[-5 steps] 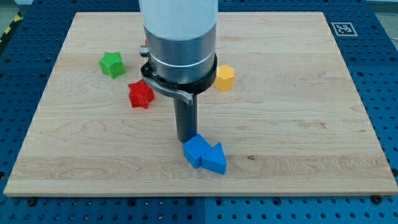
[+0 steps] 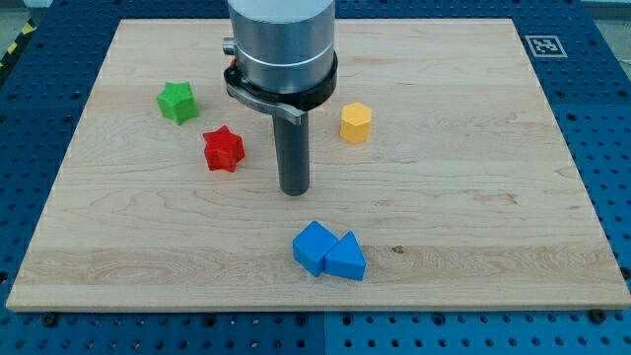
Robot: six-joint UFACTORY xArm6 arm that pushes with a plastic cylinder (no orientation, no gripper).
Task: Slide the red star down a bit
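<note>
The red star [image 2: 224,149] lies on the wooden board [image 2: 473,177], left of centre. My tip [image 2: 294,191] rests on the board to the star's right and slightly lower, a short gap away, not touching it. A green star [image 2: 176,102] sits up and left of the red star. A yellow hexagonal block [image 2: 356,122] lies right of the rod. A blue cube [image 2: 314,246] and a blue triangular block [image 2: 346,258] touch each other below my tip.
The arm's large grey and white body [image 2: 281,44] hangs over the board's top centre and hides what lies behind it. A small red part [image 2: 233,70] peeks out at its left edge. A marker tag [image 2: 543,45] is at the board's top right corner.
My tip has moved up the view, away from the blue cube it was touching. The blue pair has shifted slightly. The red star has not moved.
</note>
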